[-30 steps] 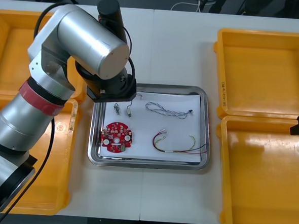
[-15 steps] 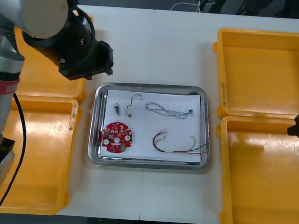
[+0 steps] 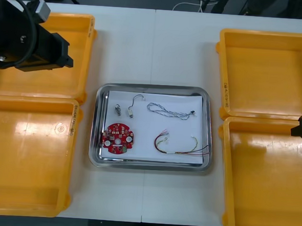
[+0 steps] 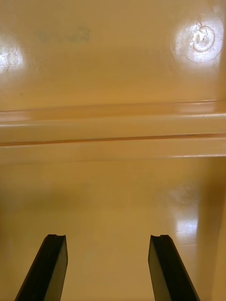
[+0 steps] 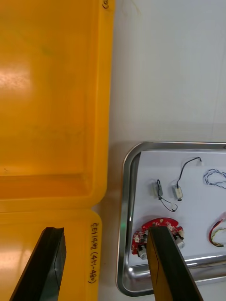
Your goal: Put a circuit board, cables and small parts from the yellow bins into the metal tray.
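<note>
My left claw (image 5: 107,230) hangs wide and holds nothing, above the rim where the two yellow bins (image 5: 52,117) on my left side meet. Just past its right finger lies the metal tray (image 5: 126,197), with the red circuit board (image 5: 140,239), small metal parts (image 5: 155,189) and cables (image 5: 215,178) inside. My right claw (image 4: 108,237), also wide and empty, is parked over the right-side bins (image 4: 113,70).
</note>
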`<state>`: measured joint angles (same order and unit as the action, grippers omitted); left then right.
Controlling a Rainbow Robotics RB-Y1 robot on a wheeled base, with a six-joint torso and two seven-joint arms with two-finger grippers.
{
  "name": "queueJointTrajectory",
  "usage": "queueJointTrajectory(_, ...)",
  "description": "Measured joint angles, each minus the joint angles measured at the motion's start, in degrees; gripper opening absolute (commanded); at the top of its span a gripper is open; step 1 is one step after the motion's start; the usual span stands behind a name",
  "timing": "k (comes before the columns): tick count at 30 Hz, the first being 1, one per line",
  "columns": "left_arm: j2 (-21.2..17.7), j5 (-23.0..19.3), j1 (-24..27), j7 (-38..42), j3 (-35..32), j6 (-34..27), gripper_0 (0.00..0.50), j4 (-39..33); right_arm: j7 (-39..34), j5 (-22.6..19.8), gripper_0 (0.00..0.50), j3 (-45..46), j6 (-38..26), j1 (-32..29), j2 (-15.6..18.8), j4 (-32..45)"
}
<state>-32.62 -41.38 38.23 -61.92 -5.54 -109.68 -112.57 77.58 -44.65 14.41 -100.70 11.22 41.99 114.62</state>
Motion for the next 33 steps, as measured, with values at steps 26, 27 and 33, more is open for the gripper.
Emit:
queueJointTrajectory(26,-4.1,2.5,-15.5,-17.9,-11.9,0.0,0.5,-4.8,-0.2,0.0,0.5,0.0,0.0,-0.1,-0.1,0.0)
queueJointTrajectory(27,-4.1,2.5,-16.0,-17.9,-12.1,0.0,0.5,-5.0,-0.2,0.0,0.5,0.0,0.0,-0.1,-0.1,0.0)
queueJointTrajectory(33,-4.1,2.5,-19.3,-17.9,-12.4,0.0,0.5,-5.7,-0.2,0.1,0.5,0.0,0.0,-0.1,-0.1,0.0)
